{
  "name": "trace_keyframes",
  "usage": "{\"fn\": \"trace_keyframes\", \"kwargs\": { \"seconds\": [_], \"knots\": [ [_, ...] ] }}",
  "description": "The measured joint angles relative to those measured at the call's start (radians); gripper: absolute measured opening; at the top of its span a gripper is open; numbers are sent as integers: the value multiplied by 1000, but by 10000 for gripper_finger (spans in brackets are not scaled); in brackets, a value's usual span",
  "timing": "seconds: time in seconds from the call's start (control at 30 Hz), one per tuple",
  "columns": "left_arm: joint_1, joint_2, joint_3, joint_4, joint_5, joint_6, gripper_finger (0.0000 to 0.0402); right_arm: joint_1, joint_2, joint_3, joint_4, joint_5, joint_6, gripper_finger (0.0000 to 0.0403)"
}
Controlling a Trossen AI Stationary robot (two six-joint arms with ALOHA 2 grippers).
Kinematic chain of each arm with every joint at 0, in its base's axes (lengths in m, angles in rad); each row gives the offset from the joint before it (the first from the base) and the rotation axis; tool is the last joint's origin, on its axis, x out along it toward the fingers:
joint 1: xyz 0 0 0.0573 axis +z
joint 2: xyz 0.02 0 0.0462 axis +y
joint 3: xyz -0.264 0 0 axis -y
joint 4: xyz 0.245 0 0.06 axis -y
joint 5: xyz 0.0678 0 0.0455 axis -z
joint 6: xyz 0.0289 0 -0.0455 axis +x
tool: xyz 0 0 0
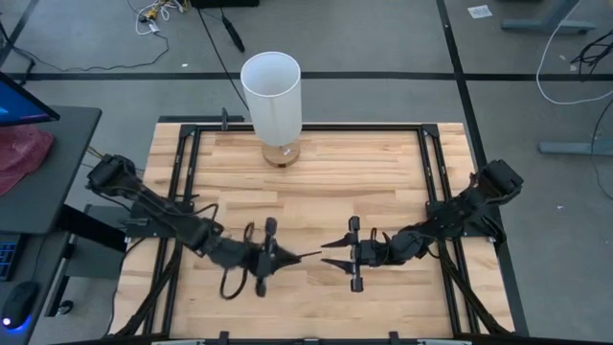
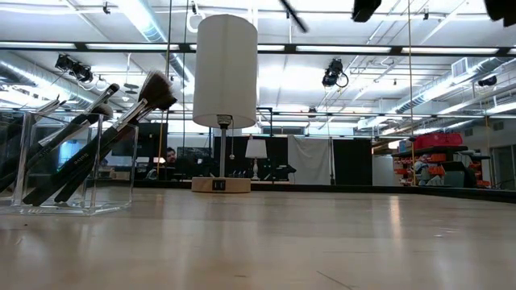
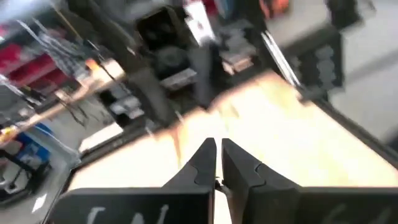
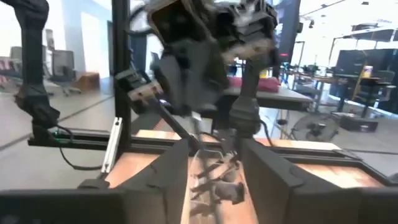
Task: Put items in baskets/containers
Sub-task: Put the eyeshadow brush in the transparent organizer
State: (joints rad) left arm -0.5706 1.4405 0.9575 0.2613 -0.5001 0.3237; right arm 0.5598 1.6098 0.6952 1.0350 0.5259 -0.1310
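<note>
Several dark makeup brushes (image 2: 89, 145) stand slanted in a clear container (image 2: 72, 189) at the left of the low view. Their bristle ends (image 2: 153, 87) point up past its rim. I cannot make the container out in the high view. Both grippers hover over the table's near middle, facing each other. My left gripper (image 1: 285, 257) (image 3: 216, 155) is shut on one thin brush (image 1: 308, 254). My right gripper (image 1: 333, 254) (image 4: 214, 168) is open, just right of that brush's free end. In the right wrist view, dark brushes (image 4: 214, 183) show low between its fingers. My left gripper pinches a thin dark brush between its two fingers. The handle (image 4: 177, 127) sticks out past the fingertips, slanting down toward my right gripper. The brush is lifted clear of the table, and its lower end shows at the top of the low view (image 2: 292, 16). Which end the fingers have, I cannot tell.
A tall white cylinder lamp (image 1: 271, 96) (image 2: 225, 72) stands on a small wooden base (image 2: 220, 184) at the middle of the table's far edge. Black frame rails (image 1: 182, 172) run along the table's sides. Bare wood (image 1: 354, 182) lies between the lamp and the grippers.
</note>
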Motion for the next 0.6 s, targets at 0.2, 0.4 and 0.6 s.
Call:
{"fn": "trace_keyframes", "kwargs": {
  "seconds": [0.2,0.4,0.6],
  "knots": [
    [-83,-8,301,-706,-25,-227,11,14,-43,0,-61,22,-5,184],
    [-132,-2,511,-1274,11,-636,18,13,-42,0,-117,19,30,188],
    [-144,-17,528,-1453,99,-873,12,13,-42,0,-137,16,44,177]
  ]
}}
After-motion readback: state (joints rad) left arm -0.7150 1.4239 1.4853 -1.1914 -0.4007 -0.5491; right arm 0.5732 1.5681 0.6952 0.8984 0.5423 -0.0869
